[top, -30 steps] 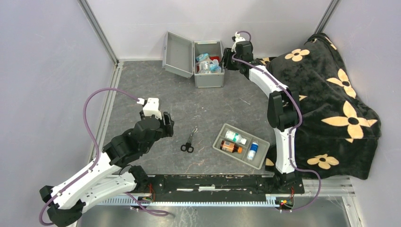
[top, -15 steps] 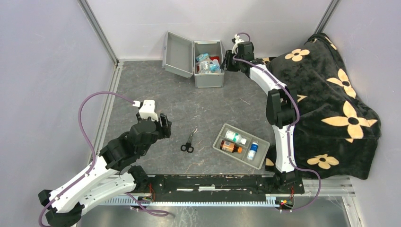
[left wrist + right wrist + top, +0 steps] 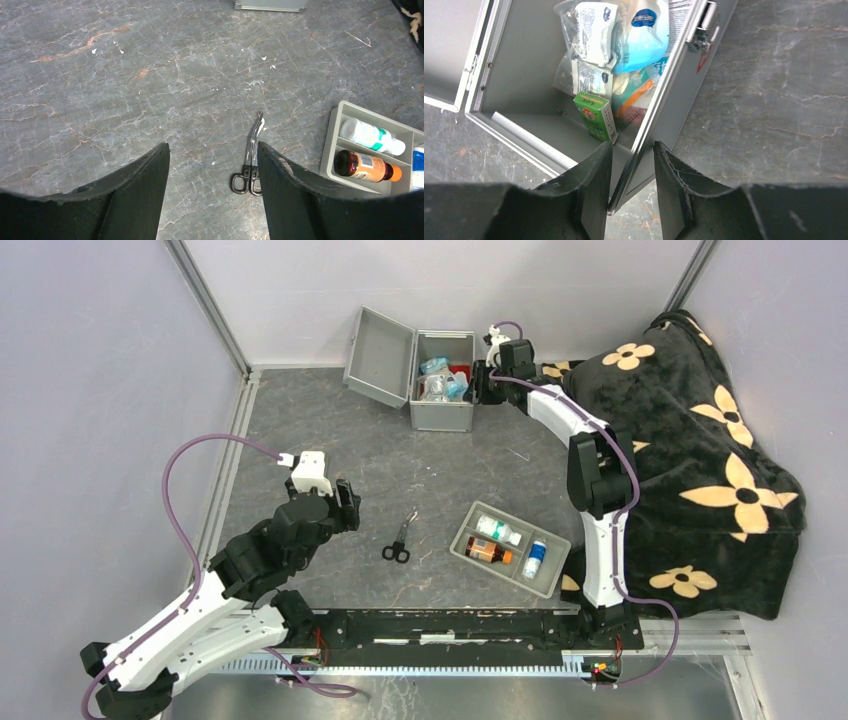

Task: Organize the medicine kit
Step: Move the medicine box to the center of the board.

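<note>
Left gripper [image 3: 212, 147]: nearest to me, hovering over the left part of the table, fingers well apart and nothing held between them.
Table [image 3: 330, 430]: dark grey with pale marbled veins.
Scissors [image 3: 251, 160]: lying flat just right of the left gripper, black loops toward the near edge and blades pointing away. Nothing touches them.
Tray [image 3: 462, 537]: a shallow grey divided one, right of the scissors, sitting at a slant.
In the tray: a white bottle with a green label [image 3: 497, 531] and an amber bottle with an orange cap [image 3: 487, 552] lie on their sides in neighbouring compartments. A small white and blue bottle [image 3: 535, 559] lies in the compartment to their right.
Blanket [image 3: 700, 460]: black with cream flowers, heaped along the right side.
Medicine kit [image 3: 443, 412]: at the far end of the table, close to the back wall.
Lid [image 3: 378, 355]: thrown open to the left and leaning back on its hinges.
Inside the kit: a green carton [image 3: 596, 115] standing on end, a blue and white pack [image 3: 641, 35] and a clear bag of sachets [image 3: 591, 30], crowded toward the latch side.
Latch [image 3: 703, 25]: chrome, on the wall opposite the hinges.
Right gripper [image 3: 632, 145]: stretched to the far end, at the kit's latch-side wall. One finger is inside the case and one outside, with the wall's rim running between them. The fingers stand close together, but whether they pinch the wall I cannot tell.
</note>
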Robot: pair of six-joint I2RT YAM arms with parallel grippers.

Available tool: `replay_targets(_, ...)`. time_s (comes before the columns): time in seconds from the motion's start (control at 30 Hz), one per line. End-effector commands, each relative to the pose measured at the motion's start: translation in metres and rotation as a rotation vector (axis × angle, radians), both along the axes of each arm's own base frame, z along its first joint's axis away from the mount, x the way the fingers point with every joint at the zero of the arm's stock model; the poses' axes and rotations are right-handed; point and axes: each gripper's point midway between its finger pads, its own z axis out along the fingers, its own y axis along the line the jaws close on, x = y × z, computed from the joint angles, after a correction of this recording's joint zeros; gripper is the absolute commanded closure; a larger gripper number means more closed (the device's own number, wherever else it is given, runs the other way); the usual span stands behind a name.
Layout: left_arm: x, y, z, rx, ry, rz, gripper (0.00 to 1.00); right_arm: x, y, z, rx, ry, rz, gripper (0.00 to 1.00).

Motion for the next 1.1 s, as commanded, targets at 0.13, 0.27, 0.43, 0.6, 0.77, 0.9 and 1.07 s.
replay_targets(0.13, 0.004, 0.004, 0.002, 0.011, -0.018, 0.03, 0.29, -0.05, 0.026, 0.014, -0.018, 0.009, 0.098, 0.56)
replay_targets(0.27, 0.003, 0.004, 0.003, 0.004, -0.021, 0.028, 0.29, -0.074, 0.036, 0.014, -0.003, 0.016, 0.108, 0.56)
replay_targets(0.43, 0.003, -0.001, 0.0, 0.001, -0.013, 0.006, 0.28, -0.103, 0.049, 0.013, 0.002, 0.019, 0.132, 0.56)
replay_targets(0.6, 0.001, -0.013, -0.004, -0.022, 0.035, -0.024, 0.29, -0.136, 0.067, 0.008, 0.051, 0.034, 0.129, 0.54)
replay_targets(0.77, -0.005, -0.031, -0.024, -0.104, 0.137, -0.034, 0.3, -0.157, 0.097, 0.016, 0.147, 0.021, 0.123, 0.53)
replay_targets(0.9, -0.007, -0.038, -0.042, -0.112, 0.189, -0.033, 0.3, -0.164, 0.126, 0.023, 0.179, 0.021, 0.158, 0.5)
replay_targets(1.07, -0.009, -0.04, -0.066, -0.07, 0.247, -0.031, 0.3, -0.163, 0.133, 0.045, 0.231, -0.021, 0.141, 0.45)
